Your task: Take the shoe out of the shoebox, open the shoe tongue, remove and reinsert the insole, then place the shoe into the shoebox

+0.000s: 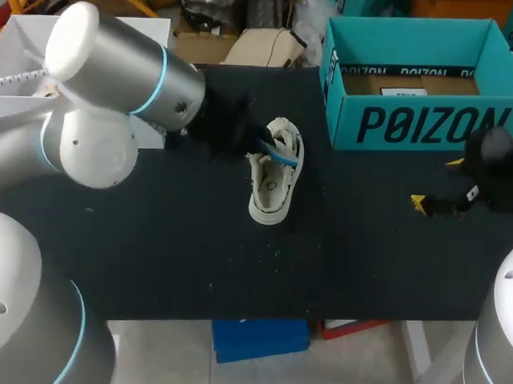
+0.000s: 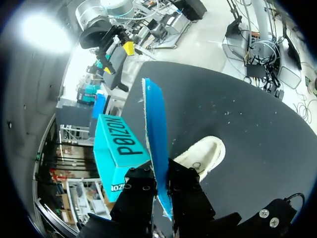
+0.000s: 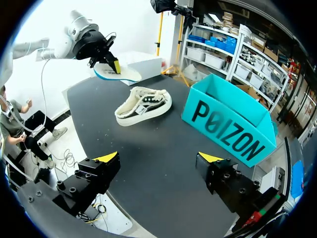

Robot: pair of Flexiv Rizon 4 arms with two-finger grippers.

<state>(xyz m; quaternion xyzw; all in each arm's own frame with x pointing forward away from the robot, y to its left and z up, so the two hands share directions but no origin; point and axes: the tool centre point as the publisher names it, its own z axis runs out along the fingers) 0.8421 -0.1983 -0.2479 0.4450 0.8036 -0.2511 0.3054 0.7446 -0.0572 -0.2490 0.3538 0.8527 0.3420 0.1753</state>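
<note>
A white shoe [image 1: 272, 182] lies on the black table [image 1: 154, 239], left of the teal shoebox [image 1: 420, 88]. My left gripper [image 1: 256, 146] hangs just over the shoe, shut on the blue insole [image 1: 280, 157]. In the left wrist view the insole [image 2: 153, 124] stands up between the black fingers [image 2: 134, 198], with the shoe [image 2: 204, 154] under it and the shoebox [image 2: 119, 148] beside. My right gripper [image 3: 158, 158] is open and holds nothing, some way off from the shoe [image 3: 143, 105] and near the shoebox [image 3: 228, 124]. From there the left gripper [image 3: 106, 62] shows gripping the insole [image 3: 119, 75].
The shoebox stands open at the back right, its cardboard floor [image 1: 408, 83] showing. A white box [image 1: 25, 66] sits at the table's back left, behind my left arm [image 1: 117, 78]. Bare black table lies in front of the shoe.
</note>
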